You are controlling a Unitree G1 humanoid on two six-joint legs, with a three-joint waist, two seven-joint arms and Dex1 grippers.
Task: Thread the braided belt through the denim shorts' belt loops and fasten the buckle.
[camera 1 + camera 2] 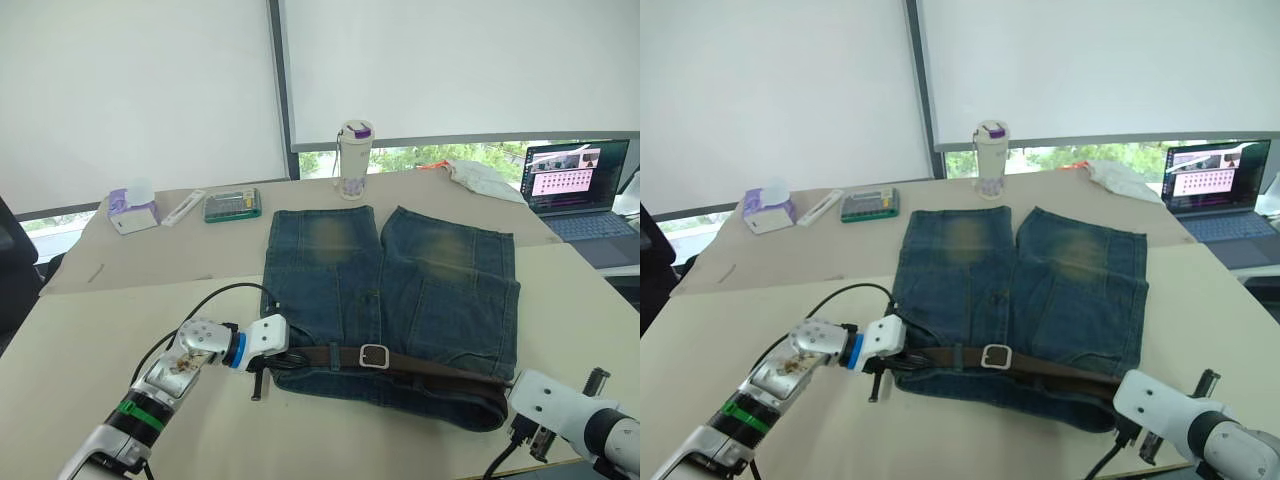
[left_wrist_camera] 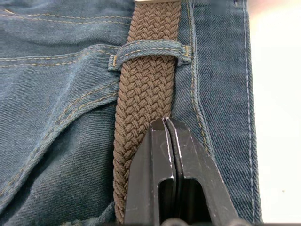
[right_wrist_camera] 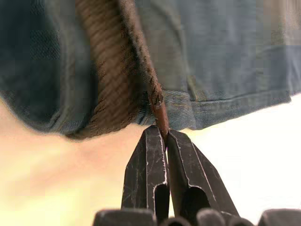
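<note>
Right gripper (image 3: 162,134): fingers clamped on the braided belt (image 1: 420,366) end, at the shorts' corner.
Left gripper (image 2: 164,123): fingers together, over belt beside a belt loop (image 2: 150,48).
Denim shorts (image 1: 390,290): flat on desk (image 1: 120,330).
Buckle (image 1: 373,356): mid-waistband.

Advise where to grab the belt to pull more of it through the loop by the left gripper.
Grip the belt on the flat stretch just short of the belt loop, from above, fingers across its width. It lies flat on the shorts there, narrow enough to pinch. The left gripper sits shut beside it; the right gripper pinches the belt's end.
</note>
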